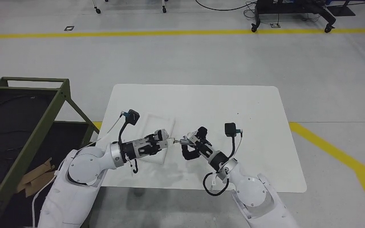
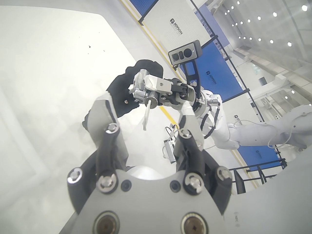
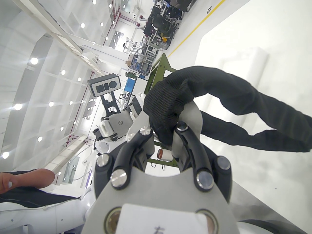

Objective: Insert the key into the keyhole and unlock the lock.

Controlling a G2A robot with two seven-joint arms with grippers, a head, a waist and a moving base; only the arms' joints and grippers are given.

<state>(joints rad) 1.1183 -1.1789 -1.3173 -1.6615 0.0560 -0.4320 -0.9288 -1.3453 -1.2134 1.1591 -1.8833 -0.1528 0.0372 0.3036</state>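
Note:
My right gripper (image 1: 189, 141) holds the lock (image 2: 142, 95) above the table's front middle, shut on its metal body. The lock's black fabric-covered cable (image 3: 219, 91) loops out past the fingers (image 3: 181, 129). A pale key (image 2: 146, 116) sticks out of the keyhole on the round cylinder face. My left gripper (image 2: 145, 109) faces the lock from the left with its fingers (image 2: 103, 109) spread wide on either side of the key, not touching it. In the top view the left gripper (image 1: 166, 138) sits a short gap from the lock (image 1: 183, 139).
A shallow white tray (image 1: 155, 126) lies on the white table (image 1: 245, 114) beneath the left gripper. A green metal frame (image 1: 40, 108) stands off the table's left side. The table's right half is bare.

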